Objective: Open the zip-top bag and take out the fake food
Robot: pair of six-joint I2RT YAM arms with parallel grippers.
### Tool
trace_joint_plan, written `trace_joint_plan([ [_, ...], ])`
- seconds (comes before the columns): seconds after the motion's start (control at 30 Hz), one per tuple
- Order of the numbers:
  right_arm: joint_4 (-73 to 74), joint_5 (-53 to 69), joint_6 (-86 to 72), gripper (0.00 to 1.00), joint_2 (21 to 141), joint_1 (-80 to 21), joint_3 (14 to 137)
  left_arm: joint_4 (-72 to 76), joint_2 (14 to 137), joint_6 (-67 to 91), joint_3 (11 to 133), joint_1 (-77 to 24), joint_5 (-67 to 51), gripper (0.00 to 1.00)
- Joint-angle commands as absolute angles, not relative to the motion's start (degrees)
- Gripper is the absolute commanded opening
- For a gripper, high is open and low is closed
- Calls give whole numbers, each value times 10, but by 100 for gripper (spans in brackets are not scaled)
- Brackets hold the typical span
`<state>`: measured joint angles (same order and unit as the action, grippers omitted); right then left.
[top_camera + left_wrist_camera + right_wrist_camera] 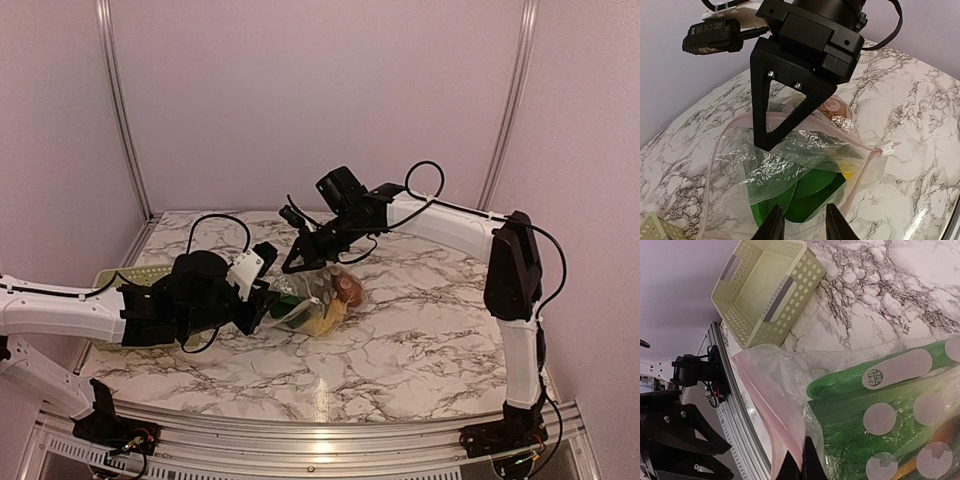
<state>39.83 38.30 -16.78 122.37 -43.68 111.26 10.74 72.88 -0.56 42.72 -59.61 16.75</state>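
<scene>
The clear zip-top bag [312, 296] lies on the marble table [430, 330], its mouth turned toward my left arm. Inside is the fake food: a green leafy vegetable [812, 192], a yellow piece [326, 318] and a brown piece [351, 290]. My left gripper [804, 226] is at the bag's mouth, its fingers set narrowly on either side of the leaf's near end and part open. My right gripper [801, 466] comes down from above, shut on the bag's pink zip edge [771, 405], lifting the upper lip. The white slider [886, 148] sits at the strip's right end.
A pale green perforated basket [125, 275] stands at the table's left edge, behind my left arm, also visible as the basket [765, 290] in the right wrist view. The aluminium rail [320, 425] runs along the near edge. Walls close in the back and sides.
</scene>
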Motion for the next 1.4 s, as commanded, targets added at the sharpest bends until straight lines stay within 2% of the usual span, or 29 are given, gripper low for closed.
trace_joint_plan([
  [0.0,402,390,-157,0,1215,-445,1110,124,788,5,431,-594,209,28],
  [0.37,417,376,-146,0,1205,-445,1066,171,856,58,372,-554,254,27],
  [0.73,411,374,-144,0,1211,-444,1051,251,945,28,369,-551,164,29],
  [0.97,373,393,-160,0,1225,-445,1076,306,905,35,333,-565,116,39],
  [1.07,352,403,-166,0,1223,-445,1079,302,880,39,323,-577,108,50],
  [1.13,337,407,-169,0,1220,-445,1076,286,875,47,321,-579,125,52],
  [1.2,329,413,-167,0,1214,-445,1073,298,872,75,304,-571,156,50],
  [1.3,305,421,-168,0,1197,-445,1053,327,869,130,283,-546,149,42],
  [1.37,280,428,-176,0,1187,-445,1032,325,876,136,289,-542,149,41],
])
